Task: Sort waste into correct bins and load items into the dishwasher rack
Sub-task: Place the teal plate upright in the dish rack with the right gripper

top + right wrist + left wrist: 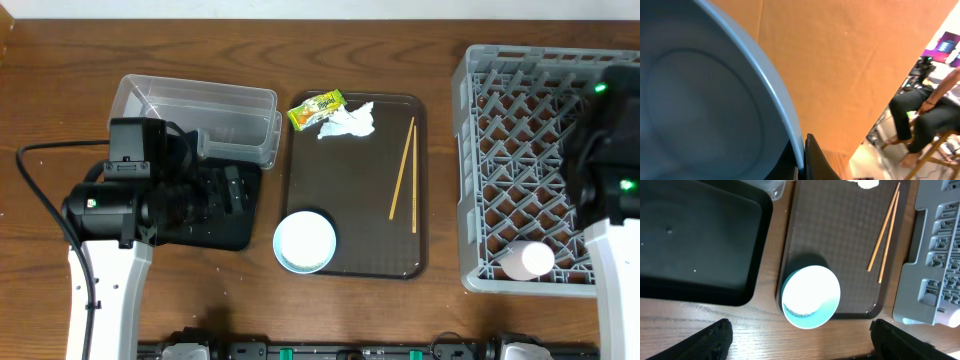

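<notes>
**Right jaws pinch a bowl's rim; left jaws hang wide above the black tray**

The right arm (608, 170) stands over the grey rack (520, 130) at the right end of the desk (60, 70). Its jaws are pressed together on the thin rim of a blue bowl (700, 100), whose dark grey-blue surface fills the left half of the right wrist view. From overhead the bowl is not in sight, so whether and how it sits against the pegs cannot be told. A small pale cup (527, 260) lies in the rack's front row, just beside the arm.

The left arm (110, 210) hovers over the black tray (225, 232); its jaws are spread wide with nothing between them. The dark fingertips (715, 340) show at the bottom corners of the left wrist view. A few white grains (694, 271) lie scattered on the black tray; the clear tub (190, 110) sits just behind it.

Between the bins and the rack lies the brown tray (360, 200), and it carries the rest:

- The yellow-green wrapper (316, 108) lies at the back left corner, with the crumpled tissue (348, 122) touching it on the right.
- The chopsticks (405, 175) lie side by side in the right half, slightly tilted.
- The mint-green bowl (305, 242) stands upright at the front left corner; its rim reaches past the tray's edge as seen from above.
</notes>
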### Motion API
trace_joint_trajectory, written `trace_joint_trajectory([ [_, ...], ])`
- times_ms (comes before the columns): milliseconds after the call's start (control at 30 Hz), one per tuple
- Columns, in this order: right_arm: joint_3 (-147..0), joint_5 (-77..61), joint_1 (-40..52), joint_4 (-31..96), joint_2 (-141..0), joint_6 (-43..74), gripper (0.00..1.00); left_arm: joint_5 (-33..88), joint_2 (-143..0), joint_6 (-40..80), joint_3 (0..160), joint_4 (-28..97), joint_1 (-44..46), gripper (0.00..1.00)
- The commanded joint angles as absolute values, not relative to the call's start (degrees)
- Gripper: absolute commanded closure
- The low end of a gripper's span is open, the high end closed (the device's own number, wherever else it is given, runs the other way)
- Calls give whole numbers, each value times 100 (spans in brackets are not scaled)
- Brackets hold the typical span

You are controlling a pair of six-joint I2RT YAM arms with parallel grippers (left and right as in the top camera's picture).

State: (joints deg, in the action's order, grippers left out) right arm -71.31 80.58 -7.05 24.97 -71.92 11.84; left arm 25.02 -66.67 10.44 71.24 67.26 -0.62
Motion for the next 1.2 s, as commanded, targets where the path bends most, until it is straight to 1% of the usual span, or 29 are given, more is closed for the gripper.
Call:
trace_joint_trajectory([
  [0,-7166,7905,-1070,1815,-7382,-447,99,2432,-6654,947,7212,6746,-56,10],
  [67,-7166,7902,-1299,1085,-7570,-1240,99,2434,-6654,947,7212,6746,-56,10],
  [133,-7166,7802,-1444,773,-7708,-1610,99,2434,-6654,947,7212,6746,-56,10],
  [367,-7159,7317,-1811,733,-8302,-2639,99,2434,-6654,947,7212,6746,-56,10],
  [467,-7159,7150,-1883,440,-8626,-3404,99,2434,-6654,947,7212,6744,-56,10],
  [733,-7159,7150,-1890,-1087,-9653,-5513,99,2434,-6654,950,7212,6744,-56,10],
  [867,-7159,7126,-1890,-1682,-10134,-6351,99,2434,-6654,950,7212,6746,-56,10],
  [967,-7159,7126,-1822,-2067,-10403,-6646,99,2434,-6654,950,7212,6746,-56,10],
  [1167,-7159,6871,-1520,-2075,-10580,-6657,99,2434,-6654,947,7212,6746,-56,10],
])
